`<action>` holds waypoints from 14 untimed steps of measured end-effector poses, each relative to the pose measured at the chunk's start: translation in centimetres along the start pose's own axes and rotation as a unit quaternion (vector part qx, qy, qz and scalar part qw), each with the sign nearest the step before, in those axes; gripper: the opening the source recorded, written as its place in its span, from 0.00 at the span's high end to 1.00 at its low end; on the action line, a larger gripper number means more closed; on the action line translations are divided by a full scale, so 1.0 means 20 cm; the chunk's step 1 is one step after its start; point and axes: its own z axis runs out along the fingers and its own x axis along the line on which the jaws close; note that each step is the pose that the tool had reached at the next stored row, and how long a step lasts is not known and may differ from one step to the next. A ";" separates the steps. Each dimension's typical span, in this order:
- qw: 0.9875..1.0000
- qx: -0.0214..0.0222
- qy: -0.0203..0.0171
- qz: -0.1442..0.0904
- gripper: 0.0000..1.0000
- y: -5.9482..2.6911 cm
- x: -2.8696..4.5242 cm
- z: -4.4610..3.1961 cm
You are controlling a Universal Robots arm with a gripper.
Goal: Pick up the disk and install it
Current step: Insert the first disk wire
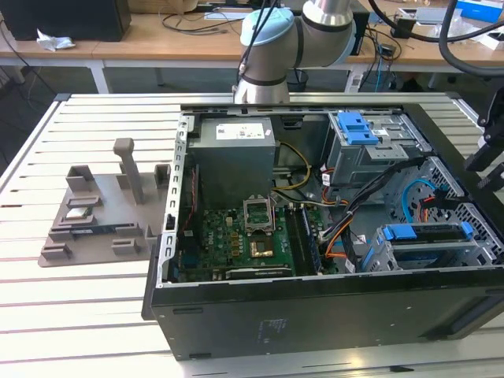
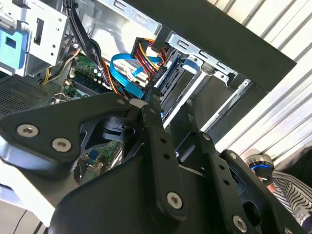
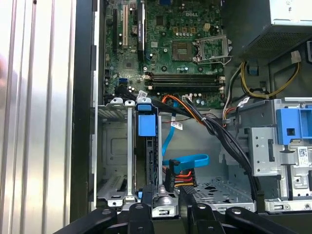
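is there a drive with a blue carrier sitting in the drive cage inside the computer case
Yes, in the first wrist view the disk in its blue carrier stands in a slot of the metal drive cage.

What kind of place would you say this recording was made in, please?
Probably a robotics or electronics lab: an open computer case lies on a slatted metal table beside a grey parts fixture, with cluttered, cable-strewn benches behind.

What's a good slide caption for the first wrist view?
Wrist camera looking into the open computer case: the disk sits in its drive cage below the motherboard.
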 end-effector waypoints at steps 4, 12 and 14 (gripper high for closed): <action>1.000 0.000 0.000 0.000 0.64 0.001 0.000 0.006; 1.000 0.000 0.000 0.000 0.64 0.002 0.001 0.022; 1.000 0.000 0.000 0.000 0.64 0.001 0.001 0.025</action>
